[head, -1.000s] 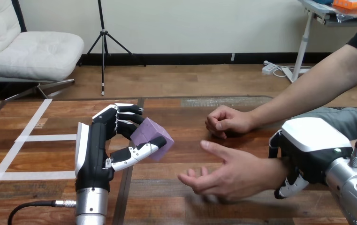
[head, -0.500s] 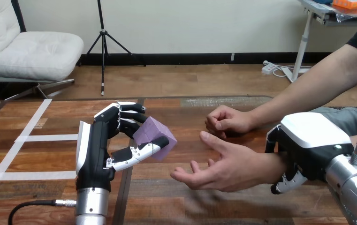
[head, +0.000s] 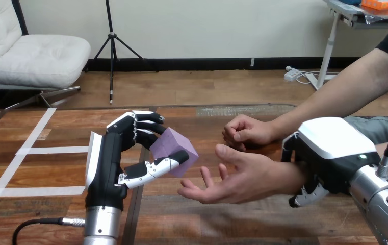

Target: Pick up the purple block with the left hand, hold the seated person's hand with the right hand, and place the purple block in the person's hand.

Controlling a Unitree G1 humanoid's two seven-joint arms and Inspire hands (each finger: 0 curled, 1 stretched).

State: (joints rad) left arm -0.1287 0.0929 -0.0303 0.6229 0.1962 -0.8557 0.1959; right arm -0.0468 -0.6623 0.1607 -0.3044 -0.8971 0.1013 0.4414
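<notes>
While the left hand (head: 111,168) pinches the purple block (head: 174,148) between its curled fingers above and its thumb below, the block juts from that hand's right side, lifted clear of the table (head: 44,168). Just right of the block, close to its lower corner, the person's open hand (head: 237,178) is held on edge, thumb up. Its fingers are spread and its length runs from the wrist straight toward the left hand. The right hand (head: 329,153) sits over that wrist with its fingers curled round it, their tips showing beneath. The coming move looks like a short carry rightward past the fingertips, so the block sits by the palm before the grip loosens. The person's closed hand (head: 245,131) rests beyond the open one, off that line.
</notes>
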